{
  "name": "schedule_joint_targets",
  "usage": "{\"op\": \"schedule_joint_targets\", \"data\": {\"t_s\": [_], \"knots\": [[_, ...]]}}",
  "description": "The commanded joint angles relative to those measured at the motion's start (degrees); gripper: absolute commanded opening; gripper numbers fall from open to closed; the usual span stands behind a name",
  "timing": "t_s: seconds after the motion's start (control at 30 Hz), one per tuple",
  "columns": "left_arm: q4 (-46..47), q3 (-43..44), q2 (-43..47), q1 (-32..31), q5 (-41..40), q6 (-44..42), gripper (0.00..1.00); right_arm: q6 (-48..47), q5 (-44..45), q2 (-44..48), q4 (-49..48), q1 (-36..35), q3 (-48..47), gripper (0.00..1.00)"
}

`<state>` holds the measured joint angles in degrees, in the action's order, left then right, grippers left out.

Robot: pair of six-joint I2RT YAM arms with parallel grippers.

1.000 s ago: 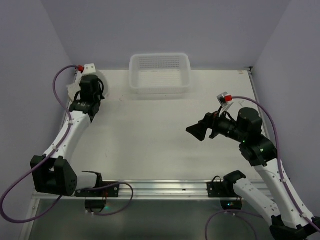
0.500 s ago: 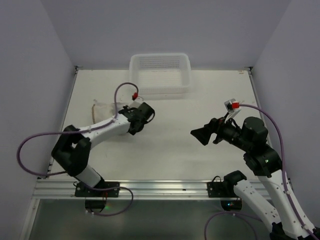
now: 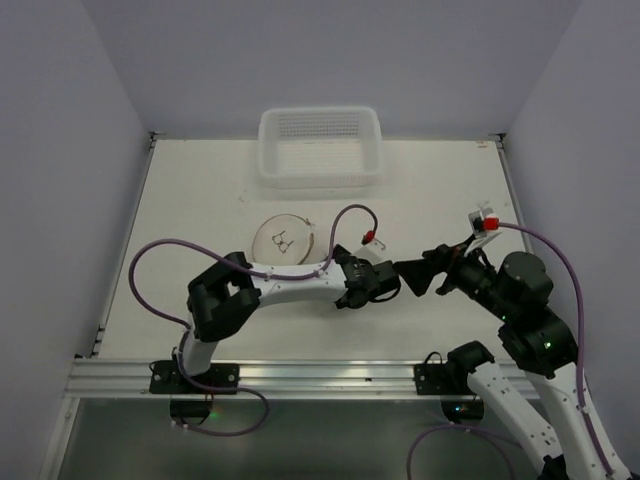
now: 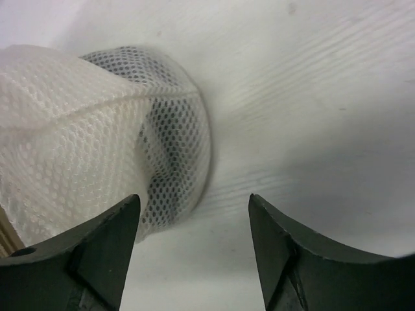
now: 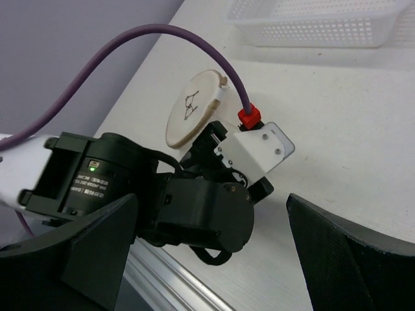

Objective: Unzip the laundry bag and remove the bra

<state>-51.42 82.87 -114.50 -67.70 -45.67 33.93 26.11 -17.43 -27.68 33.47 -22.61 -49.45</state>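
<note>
The laundry bag [image 3: 283,240], a round whitish mesh drum with a small black bra icon on its flat face, rests on the table's middle, icon side up. It also shows in the right wrist view [image 5: 194,107]. My left gripper [image 3: 340,270] sits just right of it, jaws open. In the left wrist view the mesh bag [image 4: 97,136] lies ahead to the left of the left gripper [image 4: 194,197], with only bare table between the fingers. My right gripper [image 3: 405,270] is open and empty, facing the left wrist [image 5: 211,197]. The bra is hidden.
A white perforated plastic basket [image 3: 320,175] stands at the table's far edge, seen also in the right wrist view [image 5: 311,32]. The left arm's purple cable [image 3: 160,250] loops over the table left of the bag. The two wrists are close together.
The left arm swung from the far left corner to the table's middle, bringing the bag along, then opened and let it go. The right gripper shifted slightly to the right and stayed open.
</note>
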Motion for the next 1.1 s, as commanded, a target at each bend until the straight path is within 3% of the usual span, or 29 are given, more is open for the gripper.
{"op": "schedule_joint_targets", "data": {"t_s": [0.0, 0.07, 0.17, 0.33, 0.4, 0.47, 0.53, 0.63, 0.87, 1.07], "knots": [[7.20, 3.87, 5.42, -1.20, 7.51, 0.96, 0.72, 0.26, 3.45, 2.36, 1.15, -0.15, -3.28, 0.99], [10.54, 4.75, 8.93, -1.20, 10.06, 0.26, 0.83, 0.17, 4.77, 4.03, 1.68, -0.15, -4.59, 0.99], [15.81, 5.37, 14.46, -1.20, 16.21, 0.25, 0.90, -0.44, 6.97, 5.27, 1.86, -0.15, -5.91, 0.99], [14.96, 2.22, 24.66, -0.42, 16.41, 7.79, 0.91, 0.17, 8.73, 3.08, 2.30, -0.15, -6.62, 0.99], [14.42, -1.90, 28.61, 2.21, 17.88, 14.03, 0.91, 0.35, 8.29, 1.50, 1.77, -0.15, -6.71, 0.99], [15.99, -11.56, 35.98, 6.06, 18.86, 19.99, 0.91, 0.35, 7.50, -1.14, 0.02, -0.15, -6.80, 0.99], [18.62, -21.89, 43.19, 9.85, 21.66, 23.09, 0.91, 0.35, 6.63, -4.29, -1.12, -0.15, -6.71, 0.99], [22.92, -29.24, 50.06, 18.11, 25.19, 25.30, 0.91, 0.52, 3.90, -8.07, -2.97, -0.15, -6.36, 0.99], [26.63, -30.05, 46.39, 32.96, 26.77, 16.80, 0.93, 1.05, -0.15, -12.21, -7.45, -0.15, -3.90, 0.99], [33.48, -27.33, 34.19, 37.20, 32.40, 5.90, 0.96, 0.88, -1.20, -13.19, -7.81, -0.15, -1.79, 0.99]]}}
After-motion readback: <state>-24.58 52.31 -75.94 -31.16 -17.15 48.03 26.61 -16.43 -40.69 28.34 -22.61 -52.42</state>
